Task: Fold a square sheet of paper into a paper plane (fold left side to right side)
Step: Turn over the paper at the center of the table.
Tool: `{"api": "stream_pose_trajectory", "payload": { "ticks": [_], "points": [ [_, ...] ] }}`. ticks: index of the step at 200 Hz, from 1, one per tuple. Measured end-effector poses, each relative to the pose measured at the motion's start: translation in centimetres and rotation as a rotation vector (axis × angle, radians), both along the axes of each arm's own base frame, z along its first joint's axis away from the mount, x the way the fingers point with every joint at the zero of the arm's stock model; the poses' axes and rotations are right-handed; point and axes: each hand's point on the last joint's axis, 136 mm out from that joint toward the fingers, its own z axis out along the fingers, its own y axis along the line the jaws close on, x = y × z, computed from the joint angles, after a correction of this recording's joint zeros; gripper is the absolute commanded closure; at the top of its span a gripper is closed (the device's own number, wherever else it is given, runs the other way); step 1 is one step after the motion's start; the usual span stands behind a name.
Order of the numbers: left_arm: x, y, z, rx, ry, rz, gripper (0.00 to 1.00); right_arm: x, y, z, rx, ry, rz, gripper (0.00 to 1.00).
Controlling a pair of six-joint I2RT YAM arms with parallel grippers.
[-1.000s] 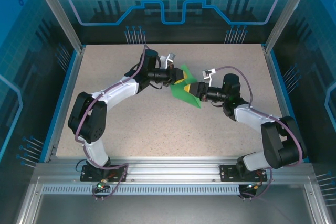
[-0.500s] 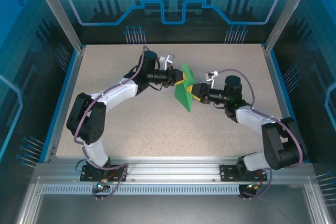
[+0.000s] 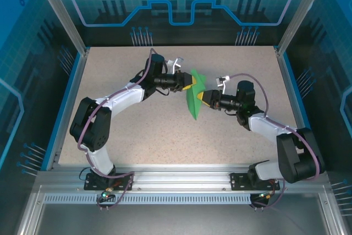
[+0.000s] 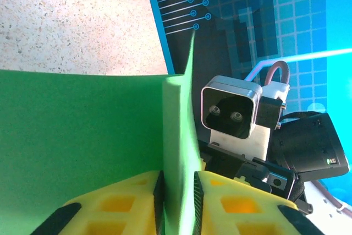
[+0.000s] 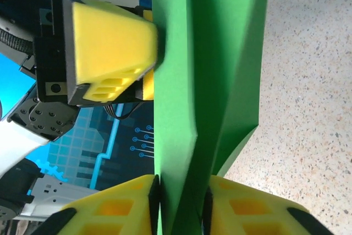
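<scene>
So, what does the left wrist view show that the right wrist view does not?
Left wrist: the right arm's wrist camera behind the green paper. Right wrist: the left pincer pressed against the paper's side. Both: the paper standing between that view's own yellow fingers, with speckled table beyond.

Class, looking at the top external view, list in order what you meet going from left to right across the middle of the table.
left gripper → green paper → right gripper
</scene>
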Motion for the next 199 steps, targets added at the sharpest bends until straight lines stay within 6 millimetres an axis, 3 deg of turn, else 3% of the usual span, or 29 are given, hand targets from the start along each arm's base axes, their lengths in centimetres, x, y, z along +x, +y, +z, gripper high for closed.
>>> {"api": "stream_pose_trajectory", "payload": {
  "ticks": [62, 87, 114, 140, 160, 177, 199],
  "points": [
    [-0.5, 1.3, -1.4, 0.083, -0.015, 0.014, 0.36, -0.5, -0.6, -1.4, -0.093, 0.015, -0.015, 0.9],
    [-0.8, 4.2, -0.8, 0.13, -0.039, 0.08, 0.29, -0.3, -1.1, -1.5, -0.171, 0.016, -0.033, 0.92],
    [-1.0, 9.0, 2.0, 0.186, -0.124, 0.195, 0.25, 0.5, -1.5, -0.9, -0.33, -0.014, -0.061, 0.91],
    [-2.5, 12.0, 5.8, 0.25, -0.256, 0.289, 0.2, 0.9, -0.8, 0.6, -0.598, -0.097, -0.076, 0.9],
    [-3.9, 13.8, 7.8, 0.301, -0.337, 0.353, 0.19, 0.9, 0.6, 0.6, -0.849, -0.156, -0.057, 0.9],
    [-4.6, 15.3, 8.5, 0.346, -0.374, 0.414, 0.18, 1.1, 1.2, -1.3, -1.092, -0.161, -0.032, 0.9],
    [-5.0, 16.7, 8.2, 0.4, -0.379, 0.476, 0.17, 1.1, 0.5, -5.1, -1.436, -0.137, 0.008, 0.91]
  ]
}}
